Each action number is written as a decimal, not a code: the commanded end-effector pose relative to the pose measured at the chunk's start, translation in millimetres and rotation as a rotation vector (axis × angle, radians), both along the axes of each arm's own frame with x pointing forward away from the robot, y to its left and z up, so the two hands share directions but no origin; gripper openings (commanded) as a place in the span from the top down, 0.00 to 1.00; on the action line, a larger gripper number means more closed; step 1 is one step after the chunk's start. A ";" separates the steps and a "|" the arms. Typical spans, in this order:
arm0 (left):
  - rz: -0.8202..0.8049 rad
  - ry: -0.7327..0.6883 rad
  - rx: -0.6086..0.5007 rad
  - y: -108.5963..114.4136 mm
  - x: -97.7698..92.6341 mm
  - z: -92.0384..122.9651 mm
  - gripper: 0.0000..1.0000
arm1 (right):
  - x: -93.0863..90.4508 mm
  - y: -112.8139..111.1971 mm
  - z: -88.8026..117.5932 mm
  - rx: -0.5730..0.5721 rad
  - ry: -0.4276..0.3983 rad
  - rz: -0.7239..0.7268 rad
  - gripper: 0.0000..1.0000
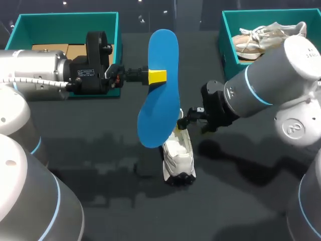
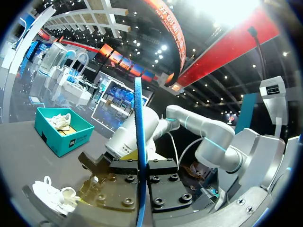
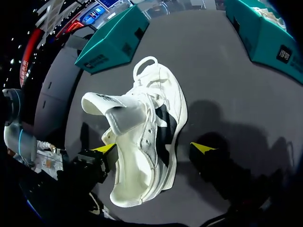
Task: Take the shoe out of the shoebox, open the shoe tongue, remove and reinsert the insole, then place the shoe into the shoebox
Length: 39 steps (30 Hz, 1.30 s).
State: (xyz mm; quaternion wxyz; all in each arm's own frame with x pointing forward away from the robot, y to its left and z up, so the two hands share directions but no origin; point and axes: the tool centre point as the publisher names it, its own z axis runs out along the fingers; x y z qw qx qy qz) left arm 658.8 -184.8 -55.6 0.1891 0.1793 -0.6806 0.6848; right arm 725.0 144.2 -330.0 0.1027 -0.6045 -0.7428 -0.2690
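My left gripper (image 1: 157, 77) is shut on a blue insole (image 1: 159, 100), holding it up over the table's middle. In the left wrist view the insole (image 2: 139, 142) stands edge-on, clamped in that gripper (image 2: 140, 182). A white shoe (image 1: 179, 154) lies on the dark table below the insole. My right gripper (image 1: 185, 120) hovers just over the shoe's far end. In the right wrist view this gripper (image 3: 155, 150) is open, its yellow fingertips (image 3: 202, 148) standing to either side of the shoe (image 3: 154, 113). The shoe's tongue (image 3: 111, 106) is pulled up and back.
A teal shoebox (image 1: 67, 16) with brown card inside sits at the back left, behind my left arm. A second teal box (image 1: 226, 45) at the back right holds another pale shoe (image 1: 266, 34). Bare table lies in front of the shoe.
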 end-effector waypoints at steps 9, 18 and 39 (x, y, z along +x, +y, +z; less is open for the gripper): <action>0.001 0.000 -0.002 -2.6 0.3 -1.1 1.00 | 0.0 -10.6 1.4 0.114 0.007 0.034 0.00; 0.001 0.000 -0.002 -2.6 0.3 -1.1 1.00 | -5.3 -35.9 38.3 0.200 0.029 0.051 0.00; 0.027 -0.203 -0.031 -3.3 4.1 2.2 1.00 | 1.2 -42.4 71.4 0.437 0.064 0.199 0.00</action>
